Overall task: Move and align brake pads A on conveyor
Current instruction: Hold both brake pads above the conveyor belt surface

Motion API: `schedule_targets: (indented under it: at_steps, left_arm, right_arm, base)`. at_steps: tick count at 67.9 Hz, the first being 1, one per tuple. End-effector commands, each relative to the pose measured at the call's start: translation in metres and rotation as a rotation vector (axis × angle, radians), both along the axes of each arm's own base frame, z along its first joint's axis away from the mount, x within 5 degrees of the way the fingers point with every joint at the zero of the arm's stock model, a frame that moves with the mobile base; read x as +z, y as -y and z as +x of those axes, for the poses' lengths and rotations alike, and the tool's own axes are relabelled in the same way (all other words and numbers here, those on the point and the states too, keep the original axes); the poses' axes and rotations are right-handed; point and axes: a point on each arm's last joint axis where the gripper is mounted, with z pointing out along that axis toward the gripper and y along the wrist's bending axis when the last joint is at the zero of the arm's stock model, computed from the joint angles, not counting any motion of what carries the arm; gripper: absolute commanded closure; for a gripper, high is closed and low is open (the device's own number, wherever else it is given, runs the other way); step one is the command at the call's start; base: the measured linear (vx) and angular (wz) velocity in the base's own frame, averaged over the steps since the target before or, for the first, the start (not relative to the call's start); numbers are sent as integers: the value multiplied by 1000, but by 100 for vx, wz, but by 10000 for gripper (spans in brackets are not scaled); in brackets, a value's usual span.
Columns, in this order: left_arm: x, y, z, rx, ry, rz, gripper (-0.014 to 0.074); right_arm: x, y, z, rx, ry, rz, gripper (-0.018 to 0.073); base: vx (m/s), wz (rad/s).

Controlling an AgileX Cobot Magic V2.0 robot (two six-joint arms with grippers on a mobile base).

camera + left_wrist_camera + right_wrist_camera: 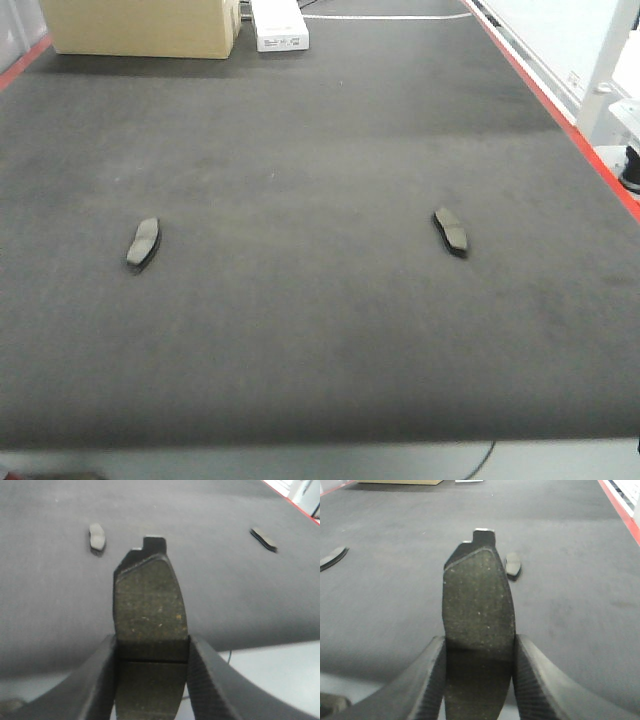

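Now both grippers (152, 655) (479, 662) clamping pads (149, 605)

even, soft overhead light, faint shadows, slight blur throughout, overexposed white glare along the far right edge

Matt, felt-like conveyor (320, 330); gritty, speckled brake pads A (478, 600); ribbed rubbery hand pads (530, 680).

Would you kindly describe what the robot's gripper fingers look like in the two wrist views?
Both grippers, left and right, show two matte black fingers. They curve outward toward the camera, with finely ribbed inner pads. No cables or markings are visible.
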Motion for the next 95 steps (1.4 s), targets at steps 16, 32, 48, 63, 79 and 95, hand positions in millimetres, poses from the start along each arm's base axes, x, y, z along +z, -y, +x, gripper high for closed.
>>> schedule_targets:
  at_steps: [16, 32, 48, 63, 79, 95]
  left_arm:
    - [15, 2, 4, -10, 93, -32, 603]
    - [15, 2, 4, -10, 93, -32, 603]
    - [15, 2, 4, -10, 93, -32, 603]
    - [15, 2, 4, -10, 93, -32, 603]
    - [15, 2, 4, -10, 93, -32, 603]
    - [15, 2, 4, -10, 93, -32, 603]
  right_arm:
    - [17, 0, 2, -3, 121, 13, 564]
    - [17, 0, 2, -3, 121, 13, 564]
    - [17, 0, 2, -3, 121, 13, 564]
    - [17, 0, 2, -3, 121, 13, 564]
    - [17, 0, 2, -3, 121, 13, 564]
    - [17, 0, 2, -3, 121, 13, 564]
  base:
    - [33, 1]
    - [28, -1]
    - [22, -4]
    - [15, -2]
    - [6, 1]
    - [0, 0]
